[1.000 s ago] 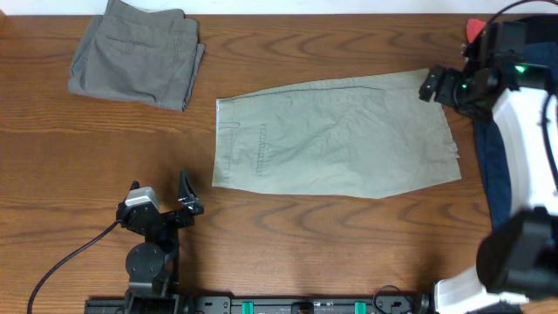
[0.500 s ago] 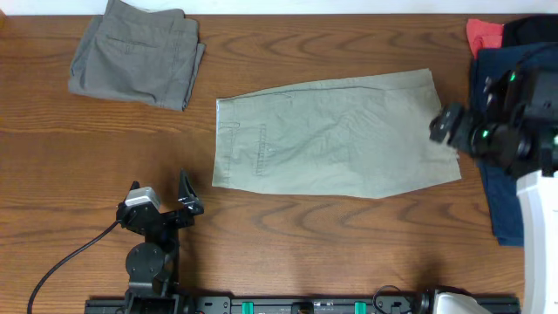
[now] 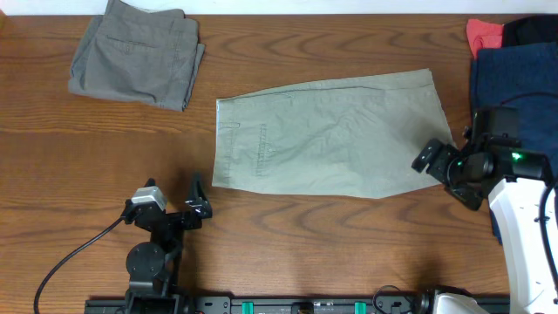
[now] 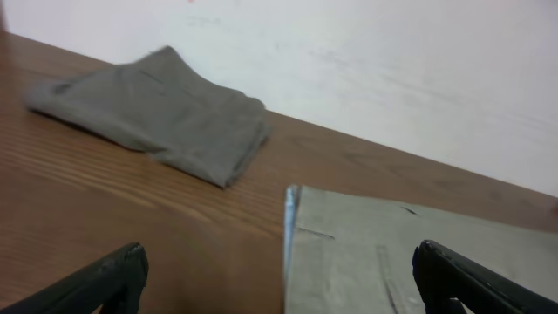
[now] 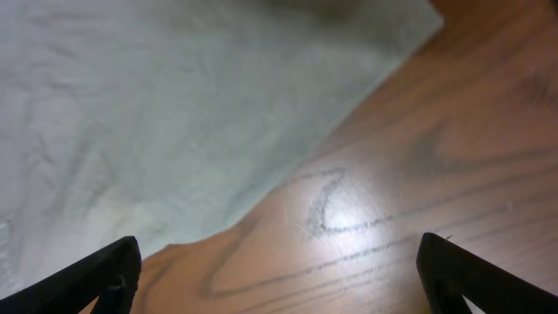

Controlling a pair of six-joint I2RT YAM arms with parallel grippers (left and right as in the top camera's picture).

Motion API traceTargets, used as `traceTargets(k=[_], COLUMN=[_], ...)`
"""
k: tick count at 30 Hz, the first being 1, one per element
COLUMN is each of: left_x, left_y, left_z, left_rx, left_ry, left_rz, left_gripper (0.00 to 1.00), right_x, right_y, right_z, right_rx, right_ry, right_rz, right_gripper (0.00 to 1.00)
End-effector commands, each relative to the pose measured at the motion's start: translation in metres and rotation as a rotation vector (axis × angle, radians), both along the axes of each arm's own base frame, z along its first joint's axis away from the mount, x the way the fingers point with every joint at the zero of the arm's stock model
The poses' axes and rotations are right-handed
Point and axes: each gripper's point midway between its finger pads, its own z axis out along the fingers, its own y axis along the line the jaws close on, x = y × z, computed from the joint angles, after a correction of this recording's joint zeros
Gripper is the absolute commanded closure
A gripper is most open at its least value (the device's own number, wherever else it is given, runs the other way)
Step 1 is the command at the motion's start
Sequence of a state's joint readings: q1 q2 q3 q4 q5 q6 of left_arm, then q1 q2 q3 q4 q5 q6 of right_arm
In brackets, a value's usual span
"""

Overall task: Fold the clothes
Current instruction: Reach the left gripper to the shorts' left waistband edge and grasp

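Since a second ago, your right gripper (image 3: 429, 160) has swung from the upper right of the overhead frame down to the lower right corner of the pale khaki-green shorts (image 3: 331, 139). Your left gripper (image 3: 197, 202) has shifted slightly rightward at lower left. The shorts lie flat at centre, waistband to the left and hems to the right. A folded pair of grey-olive shorts (image 3: 135, 52) sits at upper left, and a navy garment (image 3: 510, 83) at the right edge.

Left wrist view: the left gripper (image 4: 279, 283) has its fingers spread wide and holds nothing. The waistband corner of the shorts (image 4: 410, 253) lies just ahead, with the grey-olive shorts (image 4: 157, 113) beyond it.

Right wrist view: the right gripper (image 5: 279, 279) is also spread wide and empty, above the hem edge of the shorts (image 5: 174, 105) where it meets the bare table (image 5: 418, 157).

The step in hand is probably taking the hem corner. Centre the fingers over the cloth edge, not the wood, and catch every layer. Lift low, then carry the hem left to meet the waistband squarely.
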State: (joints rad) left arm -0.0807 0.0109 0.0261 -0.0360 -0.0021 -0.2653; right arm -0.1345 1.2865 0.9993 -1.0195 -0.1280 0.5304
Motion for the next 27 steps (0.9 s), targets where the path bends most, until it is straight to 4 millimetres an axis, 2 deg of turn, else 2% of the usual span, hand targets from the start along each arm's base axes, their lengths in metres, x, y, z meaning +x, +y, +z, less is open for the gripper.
traceTargets(k=[1, 3, 7, 10, 14, 18, 22, 27], left_x=[-0.001, -0.001, -0.007, -0.009, -0.009, 0.005, 0.022, 0.051], left_y=[-0.01, -0.022, -0.044, -0.043, -0.043, -0.044, -0.045, -0.049], left_z=[-0.02, -0.016, 0.002, 0.018, 0.054, 0.075, 0.066, 0.031], left_rx=[-0.032, -0.045, -0.059, -0.052, 0.007, 0.118, 0.179, 0.182], left_ry=[0.06, 0.052, 0.018, 0.015, 0.043, 0.192, 0.489, 0.798], left_rz=[-0.055, -0.123, -0.252, -0.252, -0.256, -0.281, -0.326, -0.372], left_gripper=[0.02, 0.02, 0.02, 0.02, 0.02, 0.02, 0.02, 0.02], right_x=[-0.003, -0.003, -0.003, -0.003, -0.001, 0.001, 0.002, -0.003], right_y=[0.004, 0.004, 0.004, 0.004, 0.004, 0.003, 0.006, 0.009], right_z=[-0.008, -0.009, -0.009, -0.009, -0.008, -0.008, -0.007, -0.008], right_rx=[0.024, 0.024, 0.023, 0.023, 0.023, 0.022, 0.037, 0.043], right_ry=[0.016, 0.016, 0.015, 0.015, 0.008, 0.001, -0.004, 0.012], right_rz=[-0.054, -0.054, -0.054, -0.054, -0.054, -0.053, -0.049, -0.01], right_gripper=[0.01, 0.01, 0.01, 0.01, 0.01, 0.01, 0.01, 0.01])
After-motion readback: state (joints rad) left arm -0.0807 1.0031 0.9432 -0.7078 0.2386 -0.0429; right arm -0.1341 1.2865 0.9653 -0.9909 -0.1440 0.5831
